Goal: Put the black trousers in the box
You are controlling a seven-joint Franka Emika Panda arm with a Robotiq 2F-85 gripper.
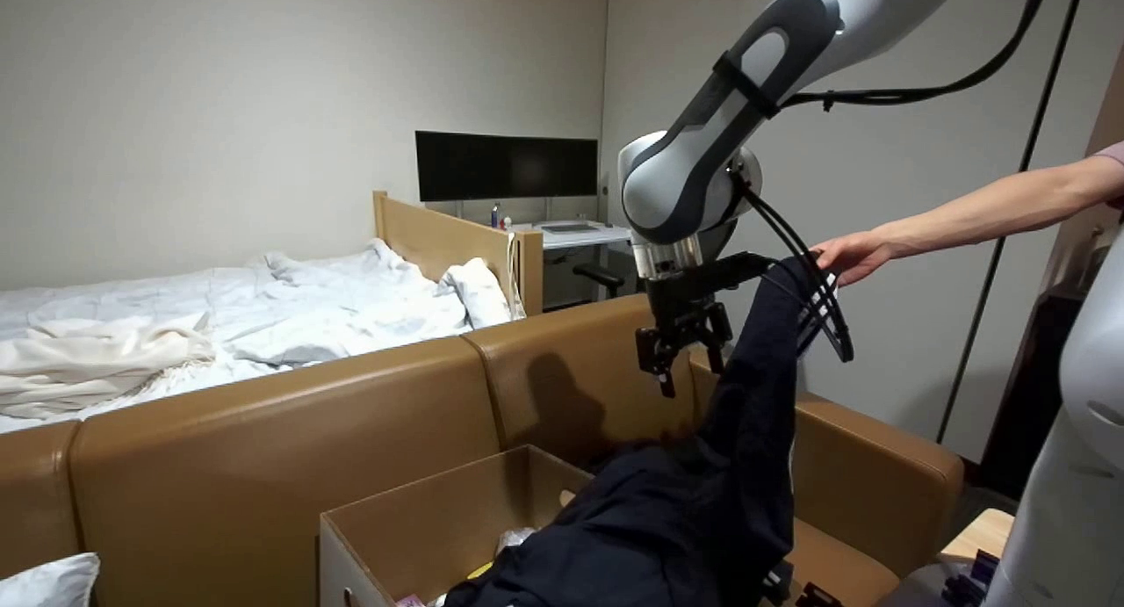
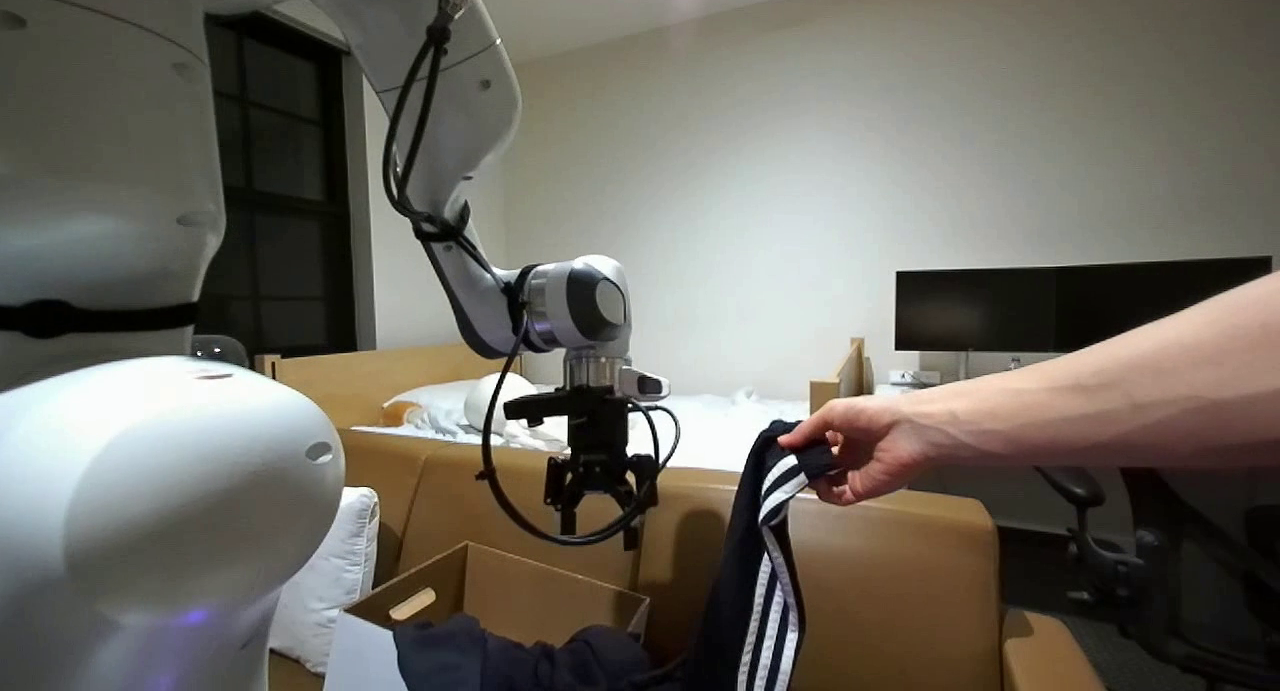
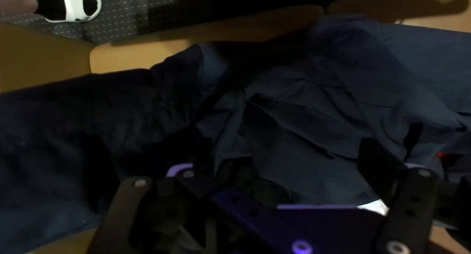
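Gripper [image 2: 599,533] is suspended, jaws spread, above the black trousers [image 1: 632,519], which are draped partly over the cardboard box [image 1: 439,519] and held up at one end by a person's hand [image 2: 868,449].

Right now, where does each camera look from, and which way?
In an exterior view: in front of the sofa, facing over the box toward the desk; robot arm, tool and a person's hand show.
In an exterior view: beside the robot's white body, facing sofa and bed; arm, tool and hand show.
Wrist view: on the arm's end, facing down at trousers; tool's fingers and a person's foot show.
Both exterior views share the hand holding up part of the trousers.
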